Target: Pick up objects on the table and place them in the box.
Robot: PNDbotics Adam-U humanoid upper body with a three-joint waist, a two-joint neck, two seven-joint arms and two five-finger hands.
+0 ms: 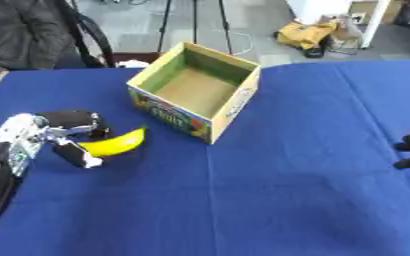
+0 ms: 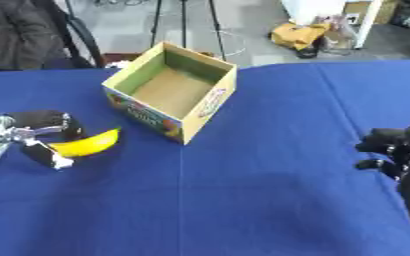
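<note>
A yellow banana (image 1: 118,142) lies on the blue tablecloth, left of the box. My left hand (image 1: 68,131) comes in from the left edge and closes round the banana's left end, fingers above it and thumb below. The open cardboard box (image 1: 236,97) stands at the back centre, empty inside, with printed sides. My right hand (image 2: 392,147) rests at the right edge of the table, its dark fingers curled and nothing in them.
A blue cloth (image 1: 287,190) covers the whole table. Beyond the far edge are a seated person in dark clothes (image 1: 20,35), a tripod's legs (image 1: 194,22) and a yellow bag (image 1: 305,32) on the floor.
</note>
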